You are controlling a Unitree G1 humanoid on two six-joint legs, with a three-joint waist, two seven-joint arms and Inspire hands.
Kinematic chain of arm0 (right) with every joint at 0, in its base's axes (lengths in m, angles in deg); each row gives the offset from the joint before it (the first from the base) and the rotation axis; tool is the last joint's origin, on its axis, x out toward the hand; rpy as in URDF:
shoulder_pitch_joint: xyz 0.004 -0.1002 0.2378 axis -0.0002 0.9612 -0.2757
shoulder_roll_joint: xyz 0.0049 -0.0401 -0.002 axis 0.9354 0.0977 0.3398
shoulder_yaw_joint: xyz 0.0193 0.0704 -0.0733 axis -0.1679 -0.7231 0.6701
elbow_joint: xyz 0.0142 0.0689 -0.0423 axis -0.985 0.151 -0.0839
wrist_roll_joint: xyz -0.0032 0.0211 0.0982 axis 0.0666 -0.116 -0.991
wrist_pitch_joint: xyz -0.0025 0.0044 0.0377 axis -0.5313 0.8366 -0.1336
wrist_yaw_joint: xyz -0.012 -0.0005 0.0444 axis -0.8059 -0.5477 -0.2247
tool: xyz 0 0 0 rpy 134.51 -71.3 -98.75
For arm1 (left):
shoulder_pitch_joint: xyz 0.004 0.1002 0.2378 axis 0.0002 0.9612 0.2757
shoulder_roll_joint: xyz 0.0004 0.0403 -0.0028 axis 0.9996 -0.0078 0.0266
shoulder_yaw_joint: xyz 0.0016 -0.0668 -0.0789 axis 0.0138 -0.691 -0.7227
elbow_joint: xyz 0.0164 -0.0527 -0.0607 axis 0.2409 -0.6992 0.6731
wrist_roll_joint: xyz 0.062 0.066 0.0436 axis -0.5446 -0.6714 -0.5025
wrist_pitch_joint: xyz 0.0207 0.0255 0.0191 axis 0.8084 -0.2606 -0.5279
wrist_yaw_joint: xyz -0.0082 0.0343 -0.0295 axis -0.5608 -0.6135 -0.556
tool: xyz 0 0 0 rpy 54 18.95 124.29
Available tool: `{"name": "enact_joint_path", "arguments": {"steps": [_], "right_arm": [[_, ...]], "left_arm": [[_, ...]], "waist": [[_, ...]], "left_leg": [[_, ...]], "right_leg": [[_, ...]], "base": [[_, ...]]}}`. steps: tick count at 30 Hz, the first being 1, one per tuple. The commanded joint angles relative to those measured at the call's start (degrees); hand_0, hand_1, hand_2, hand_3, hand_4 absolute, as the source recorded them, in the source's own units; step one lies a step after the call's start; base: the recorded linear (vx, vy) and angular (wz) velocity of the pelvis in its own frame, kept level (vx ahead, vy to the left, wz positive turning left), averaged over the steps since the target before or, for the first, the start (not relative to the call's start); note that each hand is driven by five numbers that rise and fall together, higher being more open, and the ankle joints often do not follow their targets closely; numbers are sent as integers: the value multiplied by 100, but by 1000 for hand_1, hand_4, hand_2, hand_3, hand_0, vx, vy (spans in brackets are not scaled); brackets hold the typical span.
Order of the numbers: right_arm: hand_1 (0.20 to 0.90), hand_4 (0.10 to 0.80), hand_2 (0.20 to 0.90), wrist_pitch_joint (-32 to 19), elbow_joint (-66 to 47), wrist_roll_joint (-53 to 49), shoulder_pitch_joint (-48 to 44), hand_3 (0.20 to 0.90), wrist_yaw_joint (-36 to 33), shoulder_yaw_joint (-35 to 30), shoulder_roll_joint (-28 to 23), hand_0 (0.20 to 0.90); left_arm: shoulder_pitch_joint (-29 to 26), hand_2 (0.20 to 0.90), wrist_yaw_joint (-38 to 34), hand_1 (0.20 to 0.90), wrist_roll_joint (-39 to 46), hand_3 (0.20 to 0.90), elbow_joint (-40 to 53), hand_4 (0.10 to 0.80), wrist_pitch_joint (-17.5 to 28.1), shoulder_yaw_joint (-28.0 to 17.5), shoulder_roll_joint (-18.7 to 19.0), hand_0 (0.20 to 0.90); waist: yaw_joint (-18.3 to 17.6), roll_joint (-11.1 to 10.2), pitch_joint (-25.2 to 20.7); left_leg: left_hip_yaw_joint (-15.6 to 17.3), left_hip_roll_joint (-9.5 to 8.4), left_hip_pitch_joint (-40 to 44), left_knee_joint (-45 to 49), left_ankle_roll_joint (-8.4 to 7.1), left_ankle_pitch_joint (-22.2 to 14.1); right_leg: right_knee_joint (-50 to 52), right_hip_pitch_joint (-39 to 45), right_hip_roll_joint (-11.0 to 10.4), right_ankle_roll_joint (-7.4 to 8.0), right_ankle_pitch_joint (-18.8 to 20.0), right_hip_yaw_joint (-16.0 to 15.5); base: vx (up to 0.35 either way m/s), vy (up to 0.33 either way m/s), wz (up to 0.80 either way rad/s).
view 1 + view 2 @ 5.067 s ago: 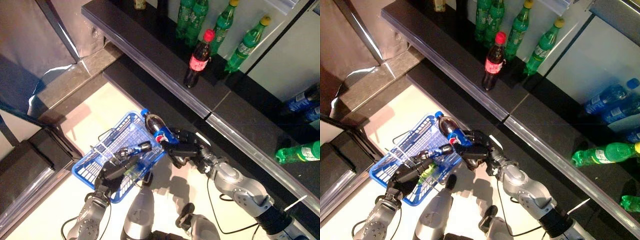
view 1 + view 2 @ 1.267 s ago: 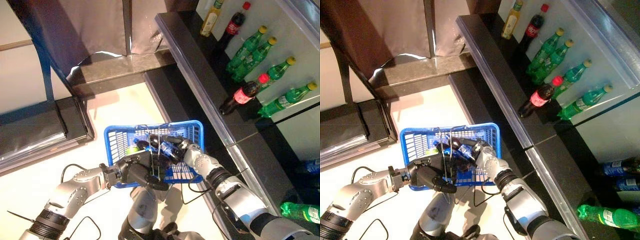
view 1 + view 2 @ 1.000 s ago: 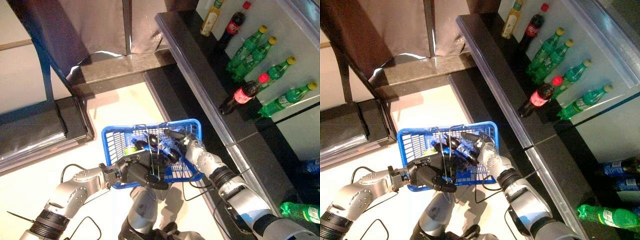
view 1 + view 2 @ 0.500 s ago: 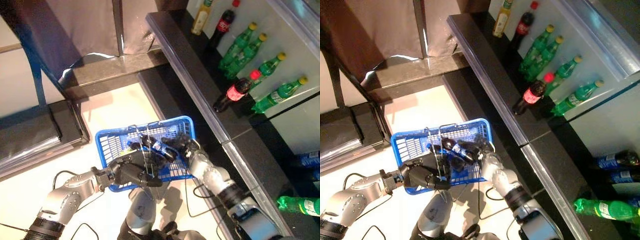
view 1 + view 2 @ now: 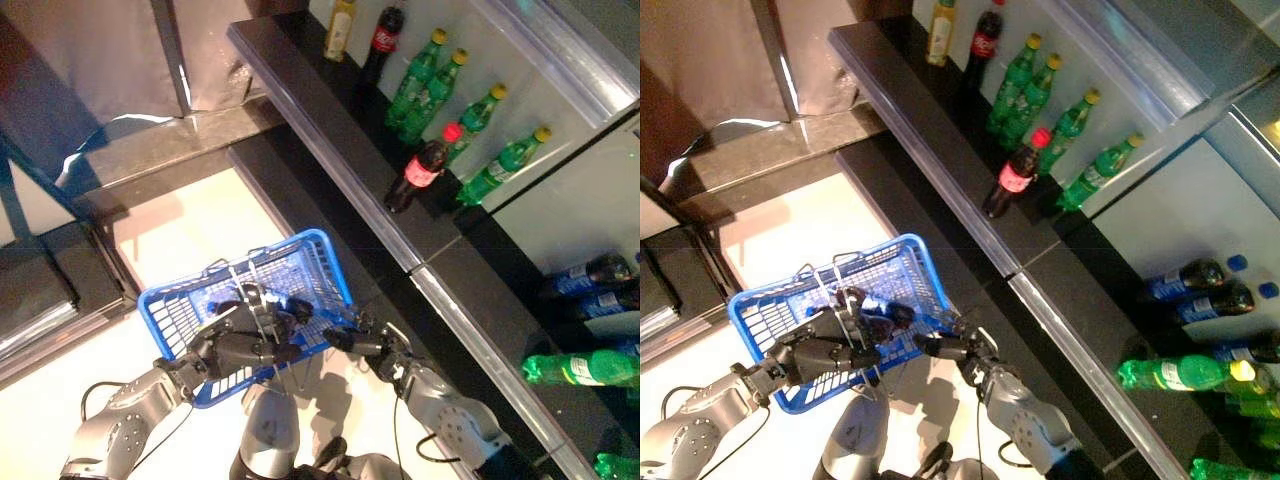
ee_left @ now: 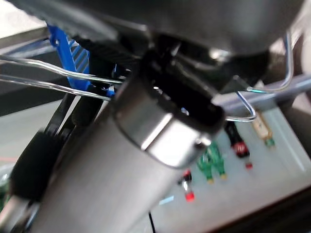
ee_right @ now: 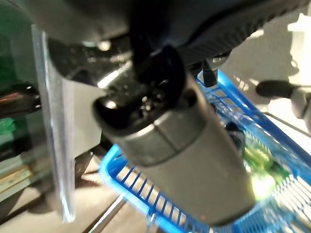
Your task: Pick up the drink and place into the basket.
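The blue plastic wire-handled shopping basket [image 5: 190,310] hangs above the pale floor [image 5: 190,240], at about 7 o'clock in the left eye view. The robot's left hand [image 5: 243,347] has its fingers clenched round the basket's thin metal wire handles [image 5: 250,285], which rise over the middle of the basket. Inside the basket, just past those handles, lies the dark cola bottle with a blue label [image 5: 878,308], on its side, with something green [image 7: 260,162] lying beside it on the basket's bottom.

The robot's right hand [image 5: 362,340] is outside the basket, just beyond its rim at the 4 o'clock corner, fingers released and holding nothing, pointing toward the basket wall.

At 1 o'clock from the basket runs a long black glossy shelf ledge [image 5: 330,130]. On it stand a dark cola bottle with a red cap and red label [image 5: 418,167], several green plastic soda bottles with yellow caps [image 5: 420,70], another dark red-labelled bottle [image 5: 378,40] and a yellowish bottle [image 5: 340,25]. Lower, at 3 o'clock, more green and blue-capped bottles [image 5: 1185,372] stand upright.
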Motion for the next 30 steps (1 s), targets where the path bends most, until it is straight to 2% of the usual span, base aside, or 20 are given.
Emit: {"name": "enact_joint_path", "arguments": {"steps": [1,6,11,14,20,22,24,29,30], "right_arm": [[900,800,900,-296,-553,189,125,900,554,235,-356,900],[900,800,900,-274,-647,389,607,900,803,135,-407,900],[900,800,900,-178,-282,1121,1264,900,1190,-192,-502,900],[900,800,900,-220,34,1149,1488,900,1201,-380,-458,900],[900,800,900,-634,1387,2096,1644,900,769,-732,-126,900],[900,800,900,-738,1855,2427,1619,900,602,-774,-31,900],[900,800,900,-979,2705,2667,1555,900,464,-915,171,900],[900,800,900,-1295,4244,3087,1356,900,190,-1274,594,900],[900,800,900,-1577,4963,3112,1286,900,50,-1473,748,900]], "left_arm": [[206,300,538,300,567,200,1220,100,1210,606,-622,300],[383,300,-189,300,581,200,598,100,1529,558,-865,300],[608,300,-595,300,417,200,-509,100,2285,393,-1205,300],[631,300,-931,300,581,200,-1124,100,2487,284,-1379,300],[420,300,-1648,300,916,200,-2573,100,2615,-90,-1785,300],[297,300,-1833,300,724,200,-3015,100,2676,-168,-1903,300],[124,300,-1946,300,786,200,-3815,100,2680,-331,-2097,300],[-154,300,-2250,300,675,200,-4795,100,2755,-528,-2306,300],[-237,300,-2333,300,612,200,-5276,100,2854,-626,-2351,300]], "waist": [[-249,293,-1144],[-489,352,-1309],[-859,440,-1529],[-1031,476,-1649],[-1360,614,-1879],[-1444,641,-1928],[-1553,685,-1997],[-1699,757,-2073],[-1759,792,-2110]], "left_leg": [[257,-40,100,-273,191,119],[417,38,210,-483,148,186],[716,181,373,-770,93,281],[883,248,456,-937,67,333],[1211,375,672,-1257,15,406],[1291,398,717,-1323,-2,403],[1389,426,781,-1404,-25,403],[1537,477,872,-1502,-40,373],[1597,490,917,-1563,-49,363]], "right_leg": [[117,-230,75,-44,520,88],[-14,-228,71,-59,513,227],[-229,-272,41,-62,585,474],[-387,-291,26,-44,671,599],[-677,-341,-23,-3,858,788],[-757,-347,-49,17,906,815],[-849,-350,-86,45,971,847],[-957,-361,-152,72,1033,868],[-1001,-364,-172,80,1055,872]], "base": [[-85,0,-12],[-100,10,-18],[-115,32,-28],[-97,9,-29],[-68,9,-28],[-65,-2,-17],[-55,-2,-16],[-48,1,-11],[-38,8,-14]]}}
